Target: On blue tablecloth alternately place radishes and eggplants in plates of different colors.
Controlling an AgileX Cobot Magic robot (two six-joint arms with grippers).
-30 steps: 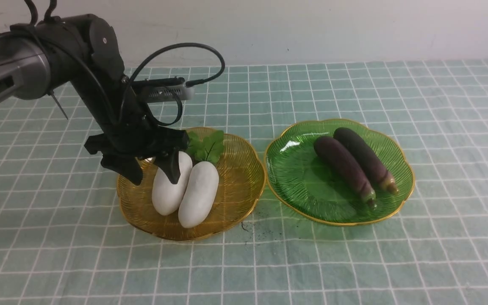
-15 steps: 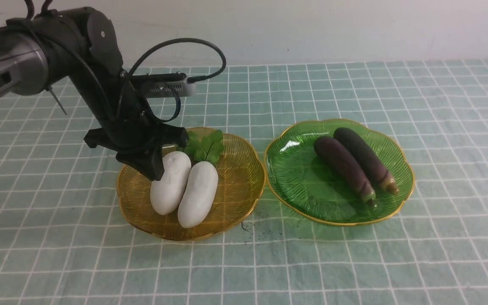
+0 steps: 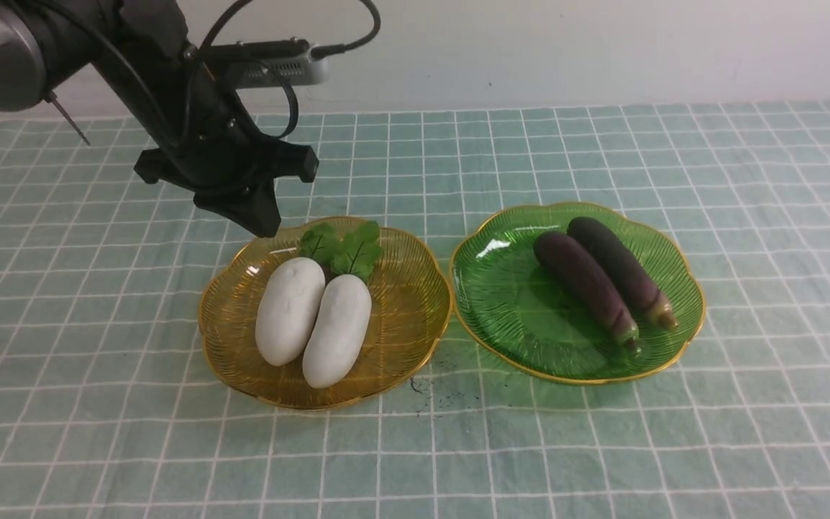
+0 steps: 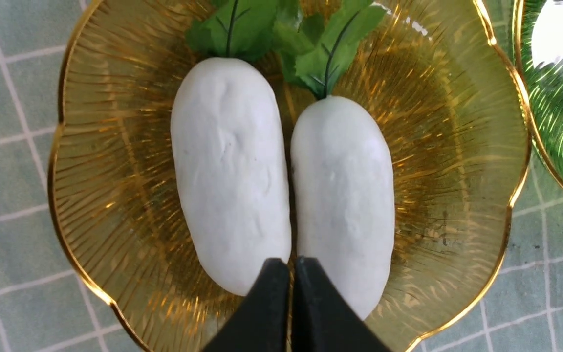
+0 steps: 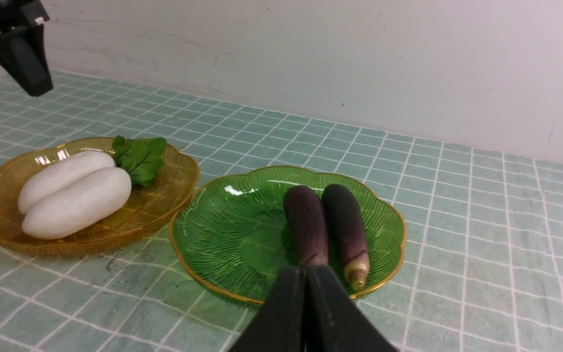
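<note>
Holding radishes (image 3: 313,319), amber plate (image 3: 404,321), eggplants (image 3: 599,280) in green plate (image 3: 501,303)

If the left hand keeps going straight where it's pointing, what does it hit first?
Probably the near ends of the two radishes in the amber plate: the shut left hand lines up with the seam between them. Depth is unclear; it hangs well above them.

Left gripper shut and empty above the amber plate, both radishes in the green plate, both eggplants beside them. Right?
Not quite. The radishes lie in the amber plate; the green plate holds only the eggplants, as the front view shows. The left gripper is indeed shut and empty.
</note>
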